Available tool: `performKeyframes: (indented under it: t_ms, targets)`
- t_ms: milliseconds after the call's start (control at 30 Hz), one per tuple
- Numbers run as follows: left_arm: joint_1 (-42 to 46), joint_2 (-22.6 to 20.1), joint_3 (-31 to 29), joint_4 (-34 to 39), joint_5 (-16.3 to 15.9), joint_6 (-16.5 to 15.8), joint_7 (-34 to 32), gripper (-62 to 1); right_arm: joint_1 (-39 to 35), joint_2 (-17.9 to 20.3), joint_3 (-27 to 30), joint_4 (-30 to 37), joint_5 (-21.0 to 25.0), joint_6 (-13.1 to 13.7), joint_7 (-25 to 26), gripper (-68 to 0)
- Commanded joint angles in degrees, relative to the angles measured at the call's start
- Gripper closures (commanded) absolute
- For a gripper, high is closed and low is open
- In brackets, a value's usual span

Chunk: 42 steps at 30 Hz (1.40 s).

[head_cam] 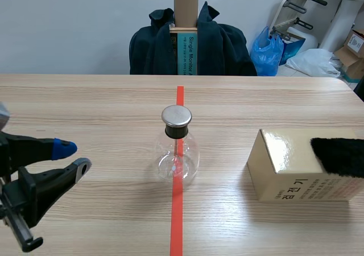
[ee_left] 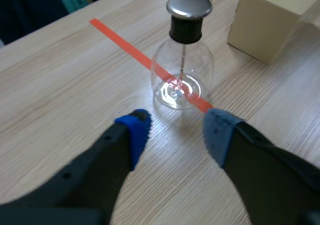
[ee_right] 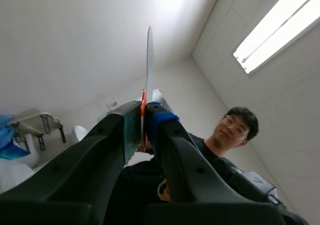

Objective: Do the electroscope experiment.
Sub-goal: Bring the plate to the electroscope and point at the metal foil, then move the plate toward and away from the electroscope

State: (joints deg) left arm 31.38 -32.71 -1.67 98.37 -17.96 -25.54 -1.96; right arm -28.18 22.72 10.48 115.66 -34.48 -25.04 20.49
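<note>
Because the left gripper hangs with fingers spread just short of the glass electroscope flask on the tape line, a careless advance could knock it over. Farther right, black fur lies on the cardboard box. The right gripper, clamped on a flat white paddle pointing upward, could lose it if the pinch slips.

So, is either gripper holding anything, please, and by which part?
Right gripper: shut on a flat white paddle, pinched at its orange-marked end. Left gripper: open, holding nothing.
</note>
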Motion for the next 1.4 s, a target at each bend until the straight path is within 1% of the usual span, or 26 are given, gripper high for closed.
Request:
performKeyframes:
  t_ms: [0,133,233,367,467,567,600,667,767,800,900,1000,1033,1167,1267,1367]
  targets:
    - [-2.67,0.13,0.96,-2.12,-0.44,0.04,-0.98,-15.5,1.11,0.98,-1.88,0.0,-0.48,-0.92,-0.5,-0.6]
    - [-9.01,0.31,4.2,-9.38,-0.44,0.02,-1.62,-2.9,2.03,0.9,-3.96,0.0,-2.36,-1.49,-0.46,-0.6]
    - [-13.53,0.31,7.65,-14.84,-0.44,-1.31,-3.52,-3.1,2.19,0.9,-4.07,0.0,-3.52,-1.49,0.0,-0.7]
    - [-18.69,0.35,12.87,-21.24,-0.46,-2.14,-7.78,-3.1,2.29,0.92,-4.07,0.0,-5.25,-1.46,0.5,-0.7]
    - [-21.97,1.01,16.76,-24.96,-0.44,-2.29,-9.64,-3.1,2.29,0.92,-4.07,0.0,-5.46,-1.44,1.66,-0.7]
    - [-24.68,2.43,20.22,-28.13,-0.44,-2.27,-10.58,-3.1,2.32,0.92,-4.07,0.0,-7.17,-1.42,3.17,-0.7]
    - [-25.51,2.95,21.38,-29.14,-0.44,-2.27,-10.86,-3.1,2.36,0.92,-4.22,0.0,-7.32,-0.72,4.17,-0.7]
    - [-27.12,3.91,23.69,-30.84,-0.42,-2.25,-11.56,-3.1,3.43,0.92,-5.22,0.0,-7.32,1.14,4.37,-0.7]
    - [-29.57,5.44,26.4,-33.14,-0.42,-1.84,-11.69,-3.1,6.01,0.94,-8.63,-0.07,-7.37,3.96,2.23,-0.7]
    - [-30.27,6.01,27.08,-33.86,-0.42,-1.68,-11.58,-3.1,7.06,0.94,-10.16,-0.26,-7.37,4.15,1.7,-0.6]
    - [-31.85,7.48,28.57,-35.98,-0.15,-0.59,-11.56,-3.1,9.97,0.98,-15.52,-1.51,-8.15,4.09,0.17,-0.6]
    - [-33.05,8.76,29.16,-37.59,1.31,0.94,-11.74,-3.1,11.98,1.18,-21.88,-4.02,-11.26,4.09,-1.99,-0.6]
    - [-33.35,9.05,29.29,-38.03,1.95,1.07,-11.8,-3.1,12.57,1.27,-24.13,-5.29,-12.37,4.07,-2.8,-0.6]
    - [-33.66,9.68,29.31,-38.73,2.69,1.7,-12.74,-3.2,14.43,1.27,-31.89,-11.76,-16.41,3.43,-5.22,-0.6]
    - [-33.62,9.88,29.33,-38.86,4.11,1.86,-13.62,-3.1,15.04,1.27,-35.63,-16.13,-17.99,3.02,-6.03,-0.6]
    - [-33.64,9.97,29.31,-38.86,4.11,2.08,-13.68,-3.1,15.04,1.25,-37.9,-19.5,-19.41,1.11,-5.99,-0.6]
